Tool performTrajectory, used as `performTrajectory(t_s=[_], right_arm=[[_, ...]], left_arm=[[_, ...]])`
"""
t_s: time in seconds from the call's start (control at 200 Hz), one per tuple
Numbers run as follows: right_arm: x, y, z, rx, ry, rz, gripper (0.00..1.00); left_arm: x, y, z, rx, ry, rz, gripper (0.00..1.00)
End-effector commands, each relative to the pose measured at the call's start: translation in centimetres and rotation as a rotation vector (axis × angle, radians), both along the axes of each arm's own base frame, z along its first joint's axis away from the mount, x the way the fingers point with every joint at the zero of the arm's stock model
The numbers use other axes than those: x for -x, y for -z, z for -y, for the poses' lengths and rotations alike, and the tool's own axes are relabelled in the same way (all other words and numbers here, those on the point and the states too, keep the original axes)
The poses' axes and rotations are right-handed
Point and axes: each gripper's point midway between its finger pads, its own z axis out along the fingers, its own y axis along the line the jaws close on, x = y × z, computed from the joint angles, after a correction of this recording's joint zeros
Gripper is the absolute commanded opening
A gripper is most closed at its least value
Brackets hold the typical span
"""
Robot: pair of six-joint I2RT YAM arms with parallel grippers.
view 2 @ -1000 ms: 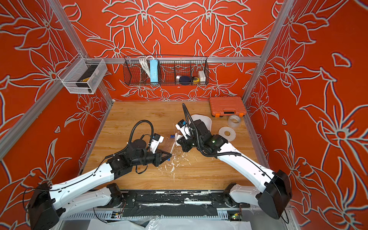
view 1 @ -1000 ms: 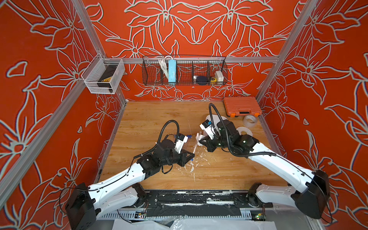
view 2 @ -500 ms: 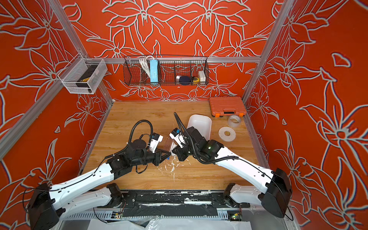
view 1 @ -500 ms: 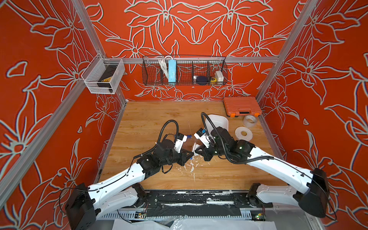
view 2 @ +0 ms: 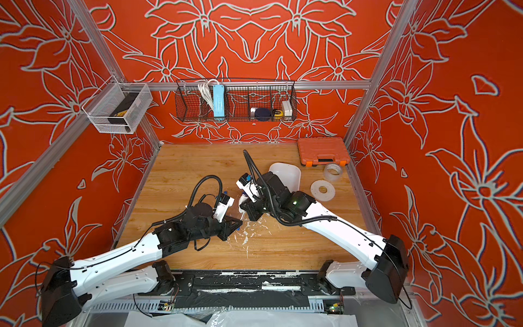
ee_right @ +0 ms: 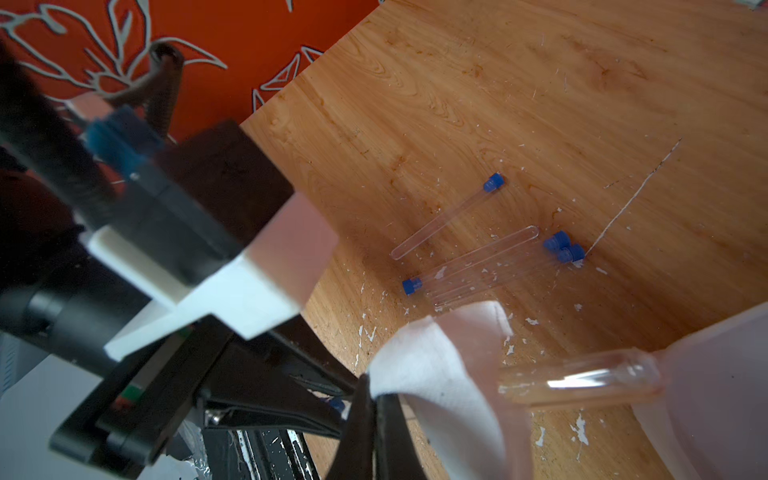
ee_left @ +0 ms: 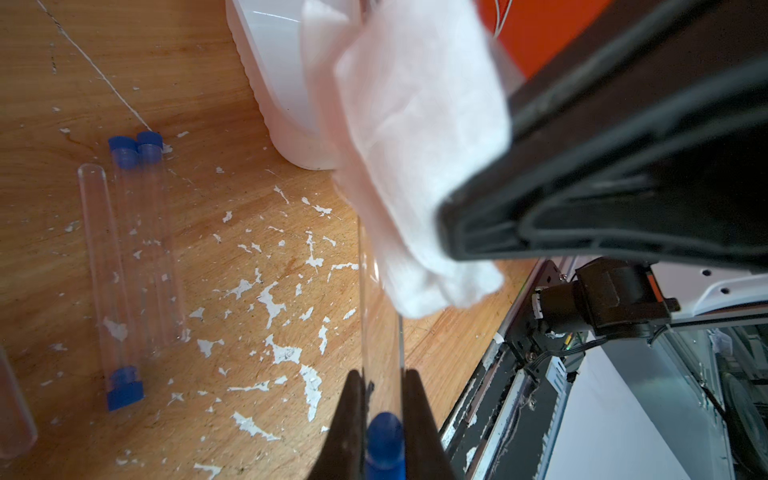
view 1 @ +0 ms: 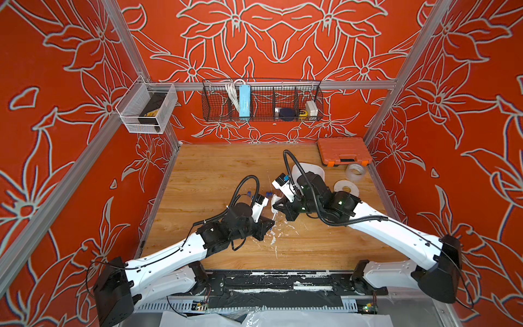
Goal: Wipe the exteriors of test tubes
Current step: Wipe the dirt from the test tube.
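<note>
Left gripper [ee_left: 382,376]: clenched on one test tube [ee_left: 380,332], just ahead of its blue cap [ee_left: 384,436]. The tube juts straight out from the jaws, its round end free.
Right gripper [ee_right: 372,395]: pinched tight on a fold of white tissue [ee_right: 436,374]. The loose part hangs ahead of its jaws.
Contact: the tissue lies against the outer half of the held tube, well ahead of the left jaws. Whether it wraps all the way round cannot be told.
Step in hand: probably wiping this one tube, with the stretch near the left jaws uncovered.
Doing it well: draw the tissue along the tube toward the left jaws and back off the round end. Turn the left wrist between strokes so every side meets the tissue.
Pressure: light and in line with the tube. It is held at one end only, so a sideways push would likely lever it out of the jaws.
Other tubes [ee_right: 478,270]: four lie flat on the table [ee_right: 457,83] below both grippers and well apart from them, three side by side and one alone.
Nearby: a white tub [ee_left: 270,62] sits beyond the tissue, and white flecks dot the wood under the left gripper.
</note>
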Motion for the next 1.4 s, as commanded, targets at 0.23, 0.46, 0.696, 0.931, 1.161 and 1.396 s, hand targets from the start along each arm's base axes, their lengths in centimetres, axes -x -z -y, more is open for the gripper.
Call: performTrajectory(t_s=[0.23,0.46,0.696,0.931,1.161,1.396], right_arm=[[1.8,2.2,0.5,0.090,-0.017,-0.053,0.00],[1.8,3.5,1.1,0.144,0.008,-0.038,0.00],[-0.4,3.0,2.4,0.207,0.068,0.025,0.00],[-2.8,1.8,3.2,0.208,0.100,0.048,0.00],[-4.6,0.6,3.4,0.205,0.100,0.062,0.00],[-5.1,-0.2,3.5,0.224,0.091,0.084,0.00]], left_arm=[[-1.0,-1.9,0.0,-0.037,-0.057,0.110,0.09],[-1.0,-1.7,0.0,-0.063,-0.066,0.126,0.09],[-0.6,-1.6,-0.1,-0.084,-0.066,0.133,0.08],[-0.3,-1.7,0.0,-0.094,-0.064,0.145,0.08],[0.0,-2.1,0.5,-0.093,-0.054,0.157,0.08],[0.0,-2.4,0.5,-0.104,-0.059,0.168,0.08]])
